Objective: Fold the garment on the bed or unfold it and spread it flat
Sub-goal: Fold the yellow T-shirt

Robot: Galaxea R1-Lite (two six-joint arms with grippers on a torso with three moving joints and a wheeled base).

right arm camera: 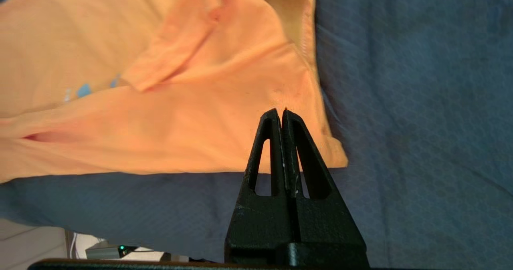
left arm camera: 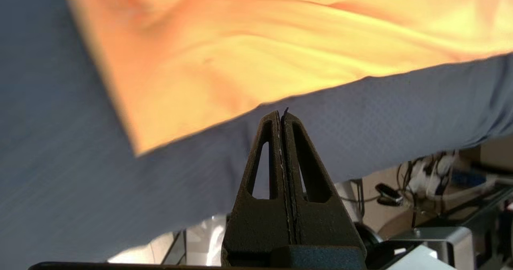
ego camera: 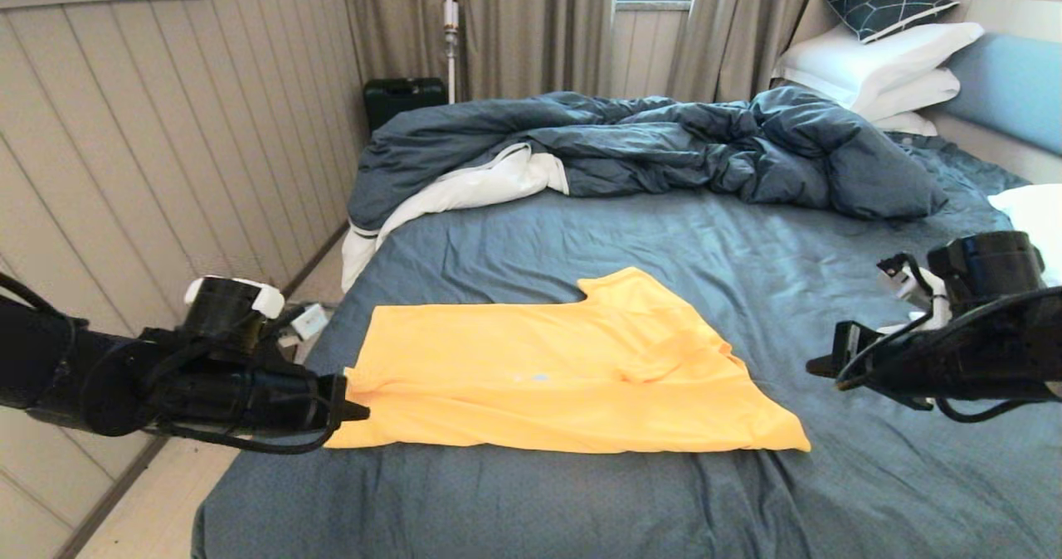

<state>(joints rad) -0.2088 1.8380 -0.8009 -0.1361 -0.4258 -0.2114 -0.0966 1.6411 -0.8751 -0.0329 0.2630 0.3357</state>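
Observation:
The yellow T-shirt [ego camera: 548,368] lies folded lengthwise on the blue-grey sheet of the bed [ego camera: 664,235], near the front. A sleeve is folded over its top layer, and a small pale blue print [right arm camera: 82,90] shows through. My left gripper [ego camera: 361,411] is shut and empty, its tip at the shirt's left end, hovering just off the cloth edge [left arm camera: 200,113]. My right gripper [ego camera: 817,366] is shut and empty too, held above the sheet a little right of the shirt's right corner [right arm camera: 332,158].
A rumpled dark blue duvet [ego camera: 664,144] with white lining lies across the far half of the bed. White pillows [ego camera: 879,61] and the light blue headboard [ego camera: 1012,78] are at the far right. The bed's left edge drops to the floor beside a panelled wall [ego camera: 166,169].

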